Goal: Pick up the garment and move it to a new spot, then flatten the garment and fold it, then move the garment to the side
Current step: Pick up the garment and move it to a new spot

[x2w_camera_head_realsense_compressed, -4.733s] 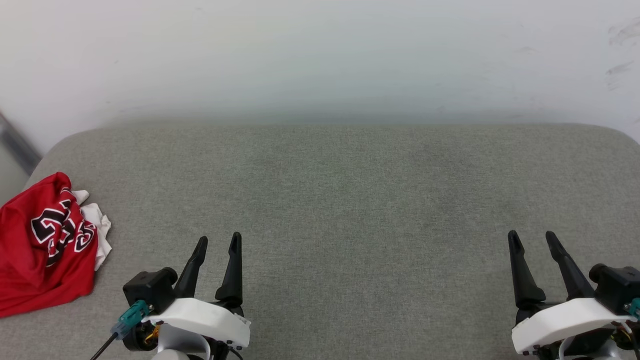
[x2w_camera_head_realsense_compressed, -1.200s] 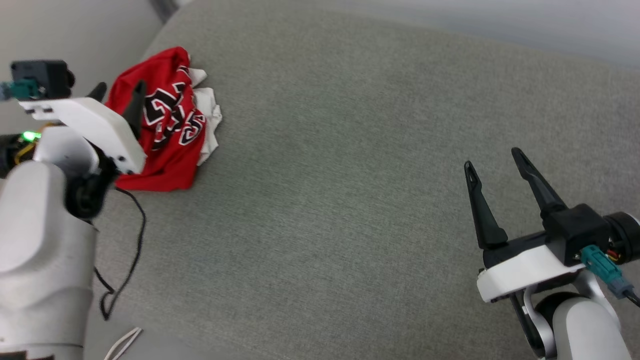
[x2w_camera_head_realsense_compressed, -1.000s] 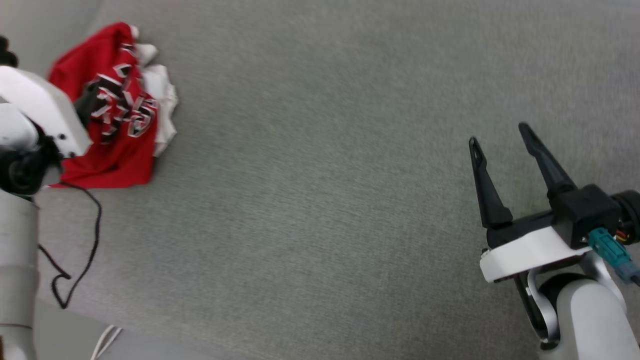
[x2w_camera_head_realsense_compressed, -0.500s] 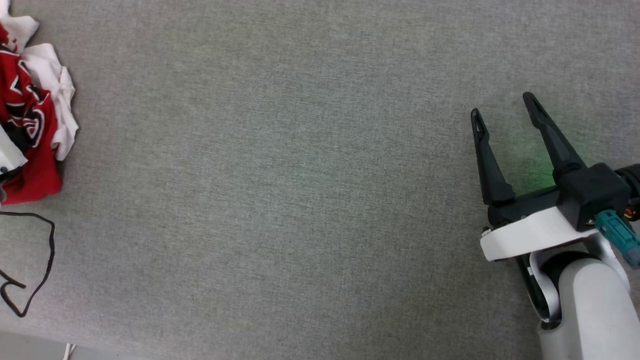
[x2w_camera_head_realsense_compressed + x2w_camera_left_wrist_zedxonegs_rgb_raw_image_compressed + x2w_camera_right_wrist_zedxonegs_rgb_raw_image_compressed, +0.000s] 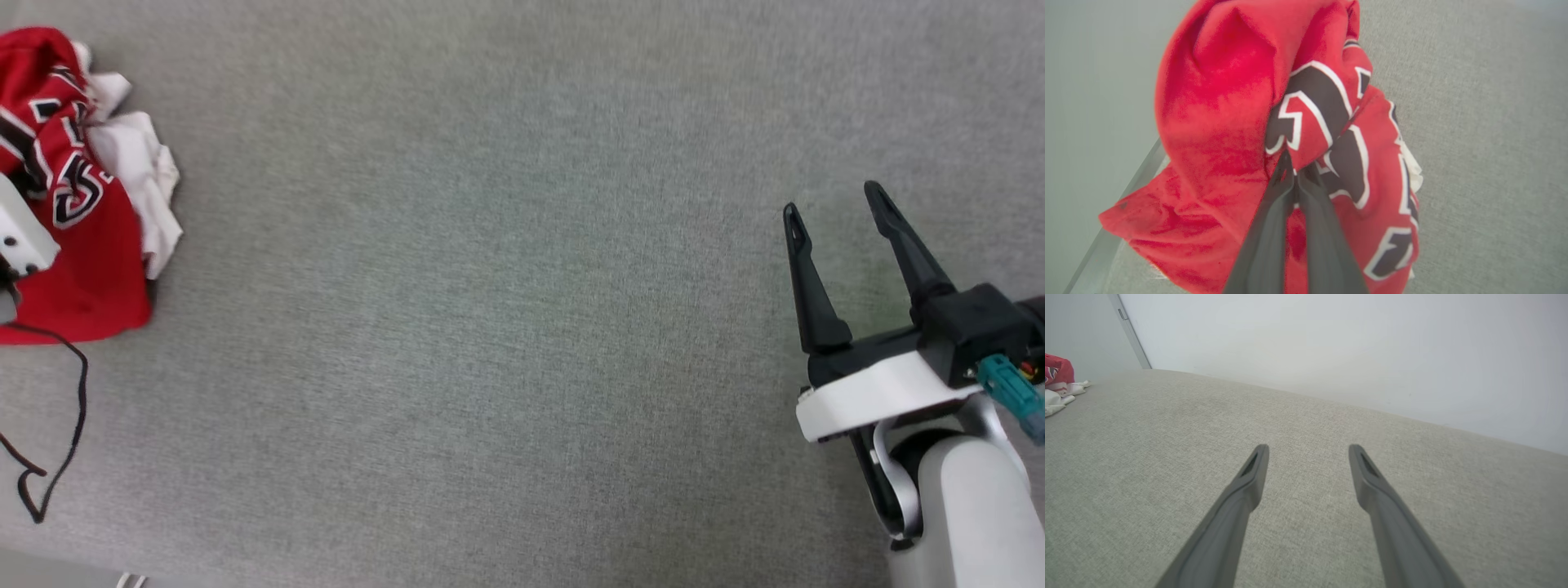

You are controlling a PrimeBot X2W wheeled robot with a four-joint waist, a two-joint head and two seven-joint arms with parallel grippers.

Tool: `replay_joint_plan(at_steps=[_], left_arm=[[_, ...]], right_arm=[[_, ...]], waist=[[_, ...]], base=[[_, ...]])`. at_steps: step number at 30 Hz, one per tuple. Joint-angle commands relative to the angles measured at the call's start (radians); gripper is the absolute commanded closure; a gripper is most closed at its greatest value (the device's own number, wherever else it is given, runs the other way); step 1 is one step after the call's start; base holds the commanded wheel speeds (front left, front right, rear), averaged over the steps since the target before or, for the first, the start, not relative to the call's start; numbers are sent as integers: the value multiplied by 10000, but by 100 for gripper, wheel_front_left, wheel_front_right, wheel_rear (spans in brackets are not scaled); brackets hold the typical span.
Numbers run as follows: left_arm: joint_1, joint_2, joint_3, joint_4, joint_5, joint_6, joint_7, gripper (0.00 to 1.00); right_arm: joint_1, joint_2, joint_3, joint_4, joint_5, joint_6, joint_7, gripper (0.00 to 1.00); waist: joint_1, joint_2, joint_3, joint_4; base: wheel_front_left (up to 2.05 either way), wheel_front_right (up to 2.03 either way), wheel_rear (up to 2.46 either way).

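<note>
- At the far left we see the garment (image 5: 98,269), a crumpled red heap with white lining showing. It lies on the grey upholstered surface (image 5: 522,343) near its left edge.
- Our left gripper (image 5: 1292,171) has its fingers clenched together, pinching a fold of the red cloth beside the black number.
- A black cable (image 5: 77,392) loops just below the heap.
- Far to the right, well apart from the garment, our right gripper (image 5: 833,208) hovers over bare fabric, fingers spread, grasping nothing.

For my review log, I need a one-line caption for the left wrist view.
Left hand shut on a fold of the crumpled red jersey on the grey cushion.
</note>
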Motion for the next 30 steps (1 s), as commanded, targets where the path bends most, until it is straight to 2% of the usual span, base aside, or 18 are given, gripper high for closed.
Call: replay_joint_plan(at_steps=[1,6,8,9,13,20,30], left_arm=[[-152,52,-67,-197,214,63,-702,100],[-240,-64,-241,-640,598,137,-2179,100],[-258,-61,-296,-728,694,142,-2409,100],[-216,-209,-376,-903,784,151,-2920,100],[97,-597,-633,-1278,928,191,-3614,100],[652,-1425,-1075,-2198,998,253,-4011,100],[2179,-3188,-2308,-4358,867,210,-4007,100]], right_arm=[[243,35,-98,108,87,-7,-90,0],[707,51,-374,292,351,-7,-182,0],[825,54,-437,292,414,-7,-176,0],[1038,57,-546,352,554,-7,-183,0],[1501,56,-756,441,827,-7,-190,0],[2103,55,-948,375,1053,-7,-34,0],[2657,53,-1008,156,1144,-7,280,0]], waist=[[-1,0,-868,128],[-1,0,-2004,97],[-1,0,-2194,69],[-1,0,-2618,-22],[-1,0,-3399,-300],[-1,0,-4174,-989],[-1,0,-4700,-2439]], base=[[0,0,0],[0,0,0],[0,0,0],[0,0,0],[0,0,0],[0,0,0],[0,0,0]])
